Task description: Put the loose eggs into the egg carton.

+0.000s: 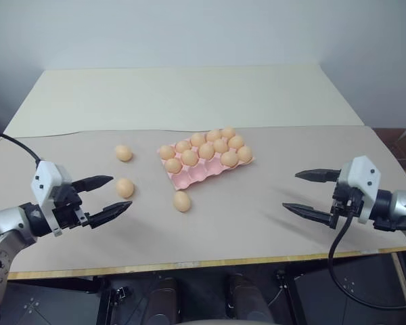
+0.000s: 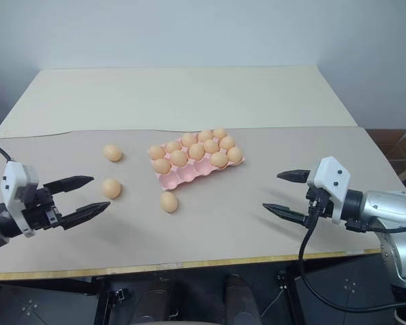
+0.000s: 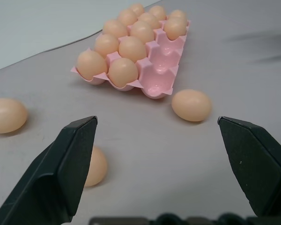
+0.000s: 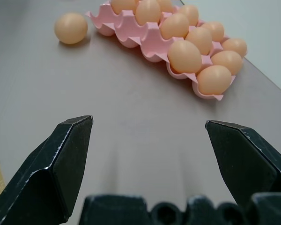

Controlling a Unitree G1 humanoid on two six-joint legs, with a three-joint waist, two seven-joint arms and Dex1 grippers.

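Three loose eggs (image 1: 182,201) are lying on the table (image 1: 271,223) left of and before the egg carton (image 1: 189,177). Left gripper (image 1: 101,197) and right gripper (image 1: 310,192) are being held spread, empty. Rolling is being risked if an egg is nudged off-centre.

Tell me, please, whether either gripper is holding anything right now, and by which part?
Nothing is held. The left gripper and right gripper both hover with jaws open and empty; three pale orange-tan eggs lie loose on the table.
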